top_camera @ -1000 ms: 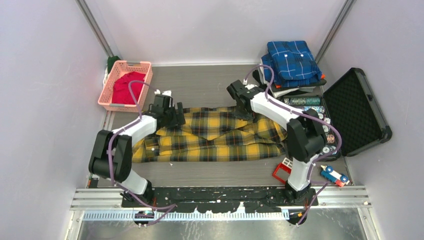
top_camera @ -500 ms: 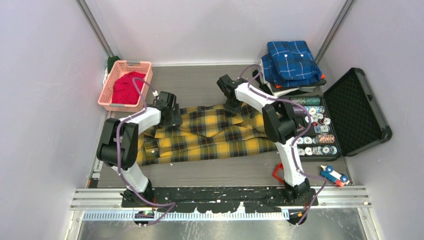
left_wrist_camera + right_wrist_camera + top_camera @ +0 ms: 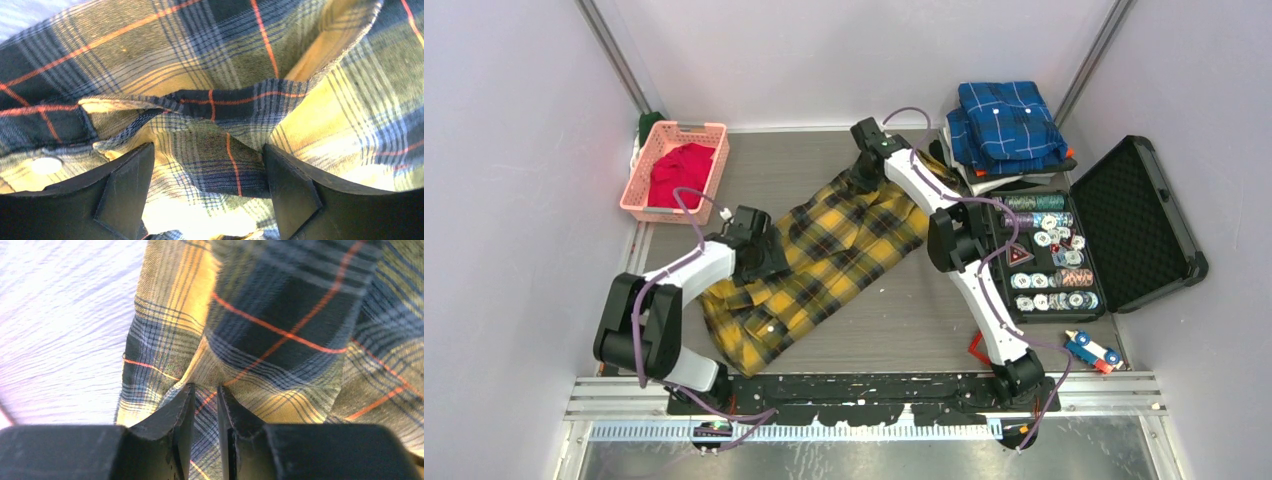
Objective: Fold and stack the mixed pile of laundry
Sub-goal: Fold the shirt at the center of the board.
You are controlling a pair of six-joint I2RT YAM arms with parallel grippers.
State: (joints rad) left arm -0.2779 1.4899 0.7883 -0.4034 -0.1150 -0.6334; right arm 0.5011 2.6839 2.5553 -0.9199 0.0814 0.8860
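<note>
2 grippers, 1 per arm. Right gripper [image 3: 205, 395]: jaws drawn almost together, around a thin fold of the yellow-and-black plaid shirt [image 3: 280, 330], with the cloth running down into the narrow slit between them. Seen from above at the upper middle of the frame, at the far corner of the shirt.

Left gripper [image 3: 207, 165]: released, jaws spread wide, set down on the shirt. A loose ridge of plaid bulging up in the gap, pressed by neither jaw. 1 pale button [image 3: 45, 165] just beside the jaw at the left of that view. From above, at the left of centre, on the shirt's left edge.

1 plaid shirt, spread on the grey table [image 3: 794, 160] as a slanted band from the lower left of centre up to the upper middle, partly rumpled at its lower end.

1 red T-shirt [image 3: 679, 172], crumpled inside 1 pink lattice basket [image 3: 692, 128] at the upper left, well apart from the plaid shirt. 1 dark green item [image 3: 650, 125] just behind the basket, kind impossible to tell.

At the upper right, 1 folded blue plaid shirt [image 3: 1007, 118] on top of a small stack. Below it, 1 open black case [image 3: 1139, 225], with rows of poker chips [image 3: 1049, 255] beside its lid. At the lower right, 1 blue-and-white toy car [image 3: 1092, 350] and 1 small red item [image 3: 987, 345], near each other.
</note>
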